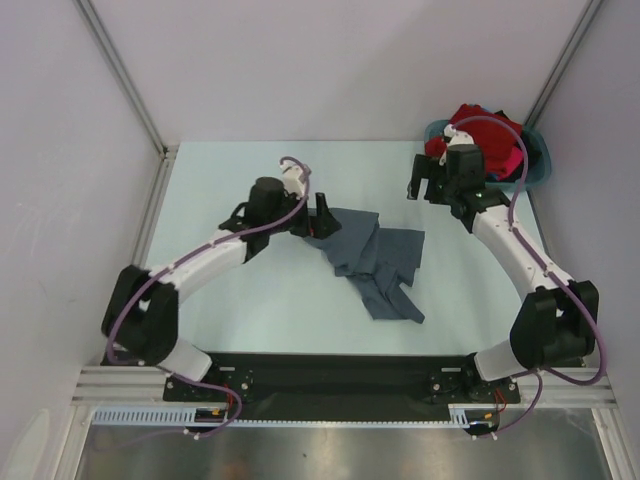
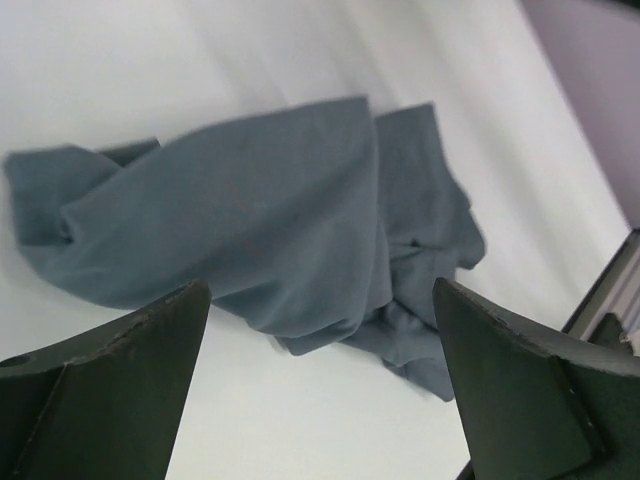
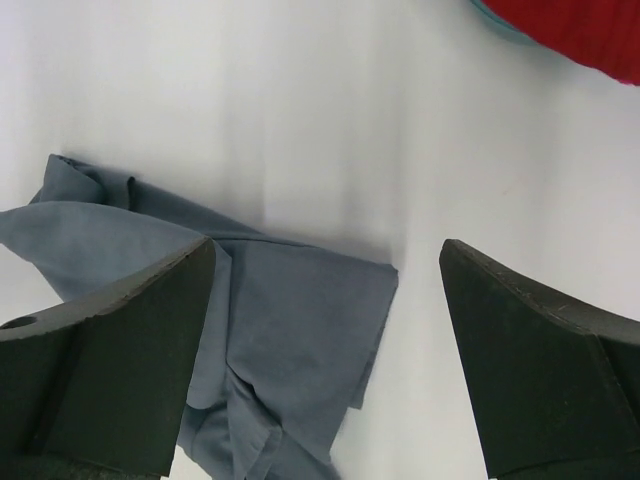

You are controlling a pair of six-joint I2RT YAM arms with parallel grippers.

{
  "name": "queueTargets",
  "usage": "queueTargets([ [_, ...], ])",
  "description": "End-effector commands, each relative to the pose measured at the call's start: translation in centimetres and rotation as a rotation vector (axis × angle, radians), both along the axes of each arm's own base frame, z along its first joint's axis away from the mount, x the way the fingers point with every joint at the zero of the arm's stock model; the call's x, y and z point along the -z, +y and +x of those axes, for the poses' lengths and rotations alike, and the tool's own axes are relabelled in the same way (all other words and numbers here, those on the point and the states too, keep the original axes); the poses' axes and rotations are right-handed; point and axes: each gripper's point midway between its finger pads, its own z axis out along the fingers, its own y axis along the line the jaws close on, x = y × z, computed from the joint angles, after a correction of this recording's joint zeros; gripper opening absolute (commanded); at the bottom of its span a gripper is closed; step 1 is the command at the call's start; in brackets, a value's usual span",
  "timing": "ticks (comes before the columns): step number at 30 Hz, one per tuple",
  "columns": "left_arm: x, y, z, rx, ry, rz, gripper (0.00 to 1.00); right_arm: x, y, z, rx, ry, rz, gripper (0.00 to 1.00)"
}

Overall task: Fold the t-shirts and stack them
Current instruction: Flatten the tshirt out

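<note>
Slate-grey knit cloth, the shirt (image 1: 375, 258) lies crumpled near the middle of the table (image 1: 230, 300), a rumpled heap of overlapping folds with 1 tail trailing toward the near edge. I judge it light, limp and floppy: it will sag and drape from any hold, it is unlikely to slip, and nothing in it can break. The best holds look to be a free hem or corner, pinched through 1 or 2 layers at 2 spread points. A grab at the bunched middle would only lift a wad.

The left gripper (image 2: 320, 292) hovers at the shirt's far-left edge, its fingers spread wide and holding nothing. The right gripper (image 3: 327, 250) hangs near the shirt's far-right corner, equally wide and empty.

The cloth is matte with soft, rounded creases. A red shirt (image 1: 470, 122) and some darker cloth are heaped in the teal basin (image 1: 538, 170) at the far right corner, which looks like hard, smooth plastic. The table is pale and smooth.
</note>
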Motion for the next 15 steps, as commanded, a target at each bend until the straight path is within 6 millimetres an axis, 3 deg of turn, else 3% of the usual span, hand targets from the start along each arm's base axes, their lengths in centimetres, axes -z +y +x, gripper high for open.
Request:
queueTargets([
  [1,1.0,-3.4,2.1,0.004,-0.005,0.008,1.00,-1.1,-1.5,-0.1,0.045,-0.050,0.009,1.00],
  [5,3.2,-5.3,3.6,-0.020,0.050,0.068,1.00,-0.9,-2.1,-0.3,0.043,-0.037,0.008,1.00],
  [7,3.3,-6.4,4.5,-0.034,0.031,0.094,1.00,-0.5,-2.1,-0.3,0.033,-0.022,0.008,1.00],
  [10,3.7,-7.4,5.0,-0.044,0.022,0.143,1.00,-0.1,-1.9,-0.4,0.014,-0.012,0.020,1.00],
  [15,6.6,-9.4,5.2,-0.018,0.021,0.198,1.00,0.8,-1.0,0.0,-0.022,0.019,0.054,1.00],
])
